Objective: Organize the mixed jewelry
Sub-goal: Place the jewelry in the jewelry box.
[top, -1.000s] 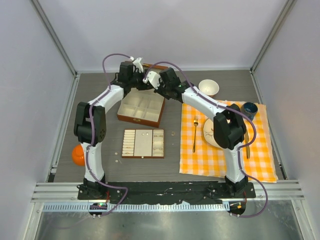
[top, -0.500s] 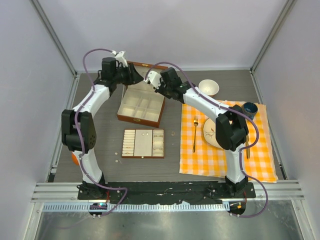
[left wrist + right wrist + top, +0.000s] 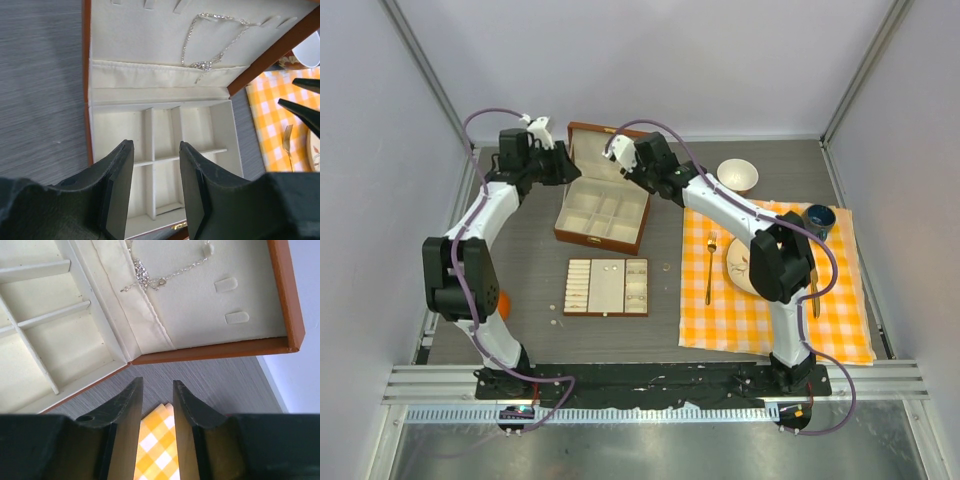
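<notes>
The brown wooden box [image 3: 603, 215] stands open with its lid [image 3: 610, 131] upright. A thin silvery chain necklace [image 3: 210, 62] [image 3: 142, 275] hangs on the lid's cream lining. In front lies the cream-lined tray [image 3: 607, 300] with tiny silvery pieces [image 3: 615, 268] on it, and a small ring [image 3: 666, 267] rests on the table beside it. My left gripper [image 3: 565, 168] [image 3: 156, 146] hovers at the box's left side, open and holding nothing. At the lid's right end my right gripper [image 3: 632, 170] [image 3: 157, 382] is open too, nothing between its fingers.
An orange checked cloth [image 3: 770, 300] on the right carries a gold fork [image 3: 710, 265], a plate [image 3: 740, 265], a knife [image 3: 813, 290] and a blue cup [image 3: 818, 217]. A white bowl [image 3: 737, 175] sits behind it. An orange ball [image 3: 500, 303] peeks out beside the left arm.
The left arm has swung out to the left, away from the lid, which now stands upright. The right gripper's jaws have parted from shut.
</notes>
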You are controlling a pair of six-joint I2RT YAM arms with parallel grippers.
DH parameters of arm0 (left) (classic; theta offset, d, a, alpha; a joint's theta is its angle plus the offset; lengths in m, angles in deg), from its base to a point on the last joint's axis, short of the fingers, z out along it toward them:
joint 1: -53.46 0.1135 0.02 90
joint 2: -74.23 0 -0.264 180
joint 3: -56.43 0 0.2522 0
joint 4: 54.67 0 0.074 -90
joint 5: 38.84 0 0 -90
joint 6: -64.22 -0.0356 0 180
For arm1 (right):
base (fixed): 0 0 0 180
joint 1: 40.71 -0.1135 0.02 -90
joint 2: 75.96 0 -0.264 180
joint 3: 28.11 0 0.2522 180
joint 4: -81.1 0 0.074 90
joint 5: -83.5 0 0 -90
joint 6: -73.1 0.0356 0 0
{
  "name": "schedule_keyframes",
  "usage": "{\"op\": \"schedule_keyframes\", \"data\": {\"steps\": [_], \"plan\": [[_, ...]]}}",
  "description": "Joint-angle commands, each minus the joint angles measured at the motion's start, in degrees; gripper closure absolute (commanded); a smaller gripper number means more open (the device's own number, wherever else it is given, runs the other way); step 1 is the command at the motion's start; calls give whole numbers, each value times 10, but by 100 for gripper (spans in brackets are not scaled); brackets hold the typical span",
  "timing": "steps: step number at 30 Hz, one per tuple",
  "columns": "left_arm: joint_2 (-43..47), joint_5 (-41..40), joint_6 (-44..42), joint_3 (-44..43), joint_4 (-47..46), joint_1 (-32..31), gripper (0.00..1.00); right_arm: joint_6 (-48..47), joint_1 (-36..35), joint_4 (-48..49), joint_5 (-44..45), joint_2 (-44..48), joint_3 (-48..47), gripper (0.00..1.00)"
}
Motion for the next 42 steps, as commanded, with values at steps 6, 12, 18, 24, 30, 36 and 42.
{"op": "schedule_keyframes", "data": {"steps": [6, 12, 18, 24, 30, 36, 42], "plan": [[79, -49, -100, 58, -18, 24, 54, 115, -1, 15, 53, -20, -8, 54], [91, -62, -115, 79, -30, 26, 53, 131, 10, 15, 82, -57, -29, 53], [86, -64, -116, 79, -34, 26, 53, 138, 21, 24, 90, -95, -55, 52], [85, -64, -117, 86, -38, 26, 53, 128, 28, 52, 118, -122, -73, 52], [91, -67, -122, 98, -46, 26, 53, 111, 32, 70, 142, -142, -101, 52], [90, -62, -122, 106, -51, 26, 53, 101, 37, 74, 152, -156, -134, 52], [78, -49, -113, 106, -63, 26, 52, 93, 46, 75, 154, -165, -159, 52]]}}
